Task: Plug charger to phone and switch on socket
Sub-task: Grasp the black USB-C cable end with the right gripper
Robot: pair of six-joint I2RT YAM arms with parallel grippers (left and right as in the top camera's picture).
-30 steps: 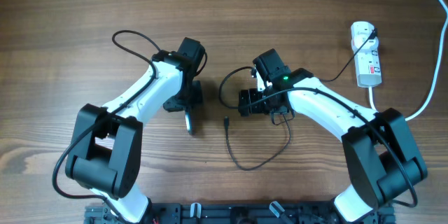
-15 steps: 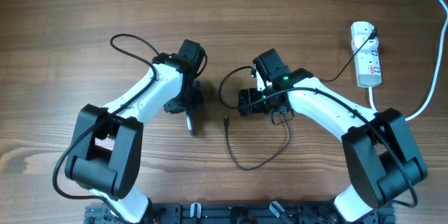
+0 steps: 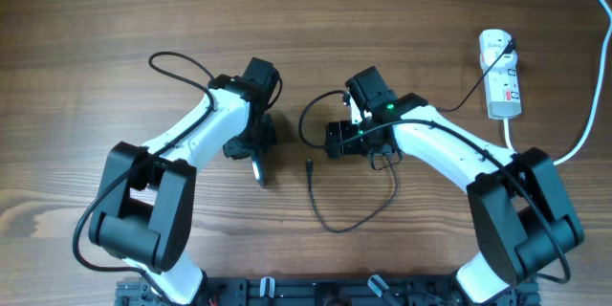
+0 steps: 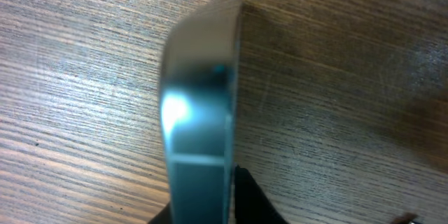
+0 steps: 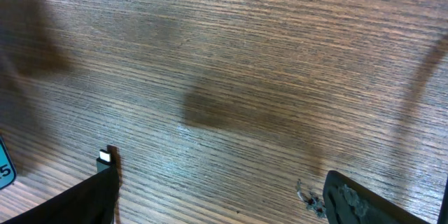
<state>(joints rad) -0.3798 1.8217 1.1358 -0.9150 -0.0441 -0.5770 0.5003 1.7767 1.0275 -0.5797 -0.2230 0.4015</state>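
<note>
Slack of the long thin dark charger cable [image 3: 310, 167] loops nearest the robot, its connector tip [image 5: 106, 157] bare on the wooden table [image 3: 96, 19] beside the right hand [image 3: 331, 141], wide and empty. Beyond it the left hand [image 3: 253, 148] clamps the flat teal-screened phone [image 3: 259, 168] on edge, unplugged; farther off, the white power-strip socket [image 3: 503, 76] lies untouched, so both steps seem left.
</note>
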